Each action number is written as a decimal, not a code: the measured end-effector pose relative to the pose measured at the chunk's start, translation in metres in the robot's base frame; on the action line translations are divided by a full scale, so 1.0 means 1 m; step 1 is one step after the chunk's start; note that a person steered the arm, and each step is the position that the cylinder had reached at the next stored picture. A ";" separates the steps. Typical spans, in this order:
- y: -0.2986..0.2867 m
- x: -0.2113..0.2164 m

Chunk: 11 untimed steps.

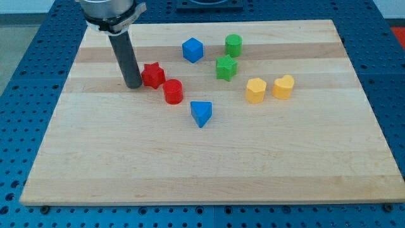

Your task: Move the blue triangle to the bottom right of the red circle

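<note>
The blue triangle [201,113] lies near the board's middle, just below and to the right of the red circle [173,92]. A red star [152,75] sits up and left of the red circle, close to it. My tip [134,85] rests on the board just left of the red star, almost touching it, and well to the left of the blue triangle.
A blue cube [192,49] sits at the upper middle. A green cylinder [233,44] and a green star [226,67] lie right of it. A yellow hexagon [255,90] and a yellow heart [283,87] sit to the right. The wooden board [202,164] lies on a blue perforated table.
</note>
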<state>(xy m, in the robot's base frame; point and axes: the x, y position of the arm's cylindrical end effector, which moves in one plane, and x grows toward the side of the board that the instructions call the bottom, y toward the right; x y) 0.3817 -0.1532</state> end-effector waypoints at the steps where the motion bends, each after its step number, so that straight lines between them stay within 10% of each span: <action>1: 0.014 -0.009; 3: -0.002 0.018; 5: 0.074 0.137; 11: 0.122 0.112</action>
